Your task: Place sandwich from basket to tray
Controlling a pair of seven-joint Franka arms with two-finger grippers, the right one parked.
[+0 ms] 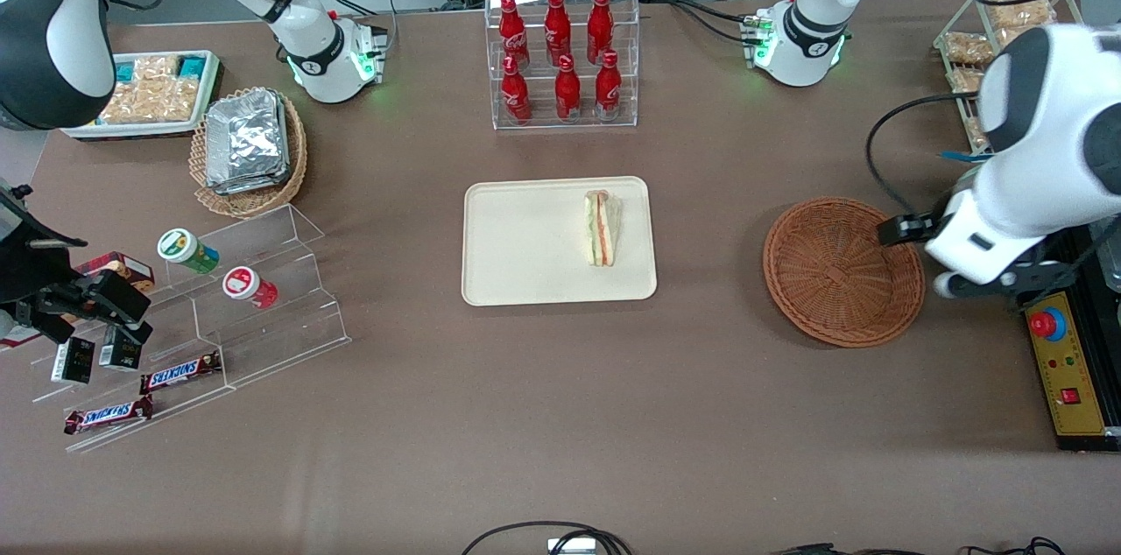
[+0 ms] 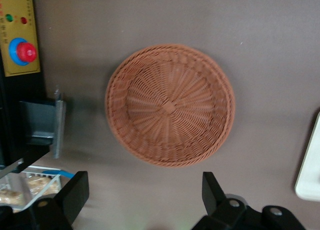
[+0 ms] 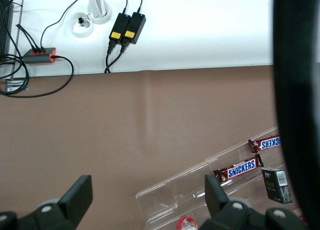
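The sandwich (image 1: 602, 228), a clear-wrapped wedge of white bread with orange and green filling, lies on the cream tray (image 1: 517, 249) in the middle of the table. The round reddish-brown wicker basket (image 1: 842, 270) (image 2: 170, 105) stands beside the tray toward the working arm's end, with nothing in it. My left gripper (image 1: 902, 229) (image 2: 144, 184) hovers above the basket's edge on the working arm's end, away from the tray. It is open, with only bare table between its fingers. A corner of the tray (image 2: 310, 175) shows in the left wrist view.
A clear rack of red bottles (image 1: 560, 56) stands farther from the front camera than the tray. A yellow control box (image 1: 1068, 371) with a red button lies at the working arm's end. Toward the parked arm's end are a tan basket of foil packs (image 1: 250, 148) and a clear stepped stand (image 1: 201, 319).
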